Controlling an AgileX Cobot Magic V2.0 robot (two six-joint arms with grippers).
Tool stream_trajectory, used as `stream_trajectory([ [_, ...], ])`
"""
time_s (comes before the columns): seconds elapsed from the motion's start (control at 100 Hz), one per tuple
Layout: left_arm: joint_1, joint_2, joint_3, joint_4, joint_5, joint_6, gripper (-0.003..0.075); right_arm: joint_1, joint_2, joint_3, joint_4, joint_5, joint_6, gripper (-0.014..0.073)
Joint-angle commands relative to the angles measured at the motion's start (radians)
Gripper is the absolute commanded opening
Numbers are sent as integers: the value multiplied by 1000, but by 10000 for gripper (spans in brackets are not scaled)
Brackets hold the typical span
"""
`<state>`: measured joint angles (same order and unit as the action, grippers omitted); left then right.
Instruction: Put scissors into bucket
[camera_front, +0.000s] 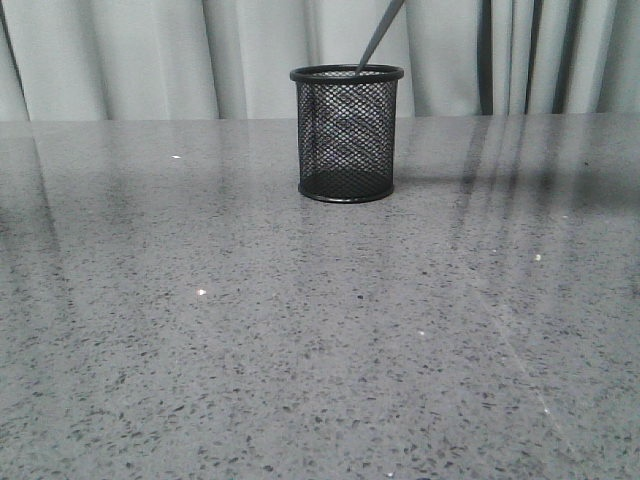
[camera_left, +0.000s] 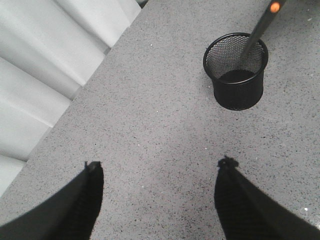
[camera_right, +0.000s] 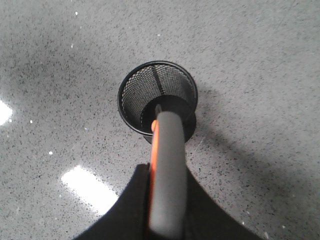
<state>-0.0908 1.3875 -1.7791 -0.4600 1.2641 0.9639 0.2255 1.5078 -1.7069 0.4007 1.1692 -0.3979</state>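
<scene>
The right claw (camera_right: 167, 220) grips the scissors (camera_right: 167, 165) by the handle, blades dipping into the bucket (camera_right: 131, 95) for release; the left claw (camera_left: 160, 172) hangs open.

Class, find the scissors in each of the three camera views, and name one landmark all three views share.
Front view: scissors, only a thin blade slanting into the bucket, top centre.
Left wrist view: scissors, top right, tips inside the bucket.
Right wrist view: scissors, grey handle held by the right tool, bottom centre.
Shared landmark: the bucket.
</scene>
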Motion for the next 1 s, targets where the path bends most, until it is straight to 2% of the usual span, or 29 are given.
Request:
stream_trajectory([
  [0.0,2,-32,-30,-44,0,-12,438,37,-16,-33,-22,-68,1,-42],
  [0.16,2,-32,-30,-44,0,-12,438,78,11,-33,-137,-102,43,-42],
  [0.64,2,-32,-30,-44,-3,-12,438,78,81,-34,-127,-131,43,-43],
  [0.99,2,-32,-30,-44,-3,-12,438,78,115,-34,-64,-138,43,-25],
])
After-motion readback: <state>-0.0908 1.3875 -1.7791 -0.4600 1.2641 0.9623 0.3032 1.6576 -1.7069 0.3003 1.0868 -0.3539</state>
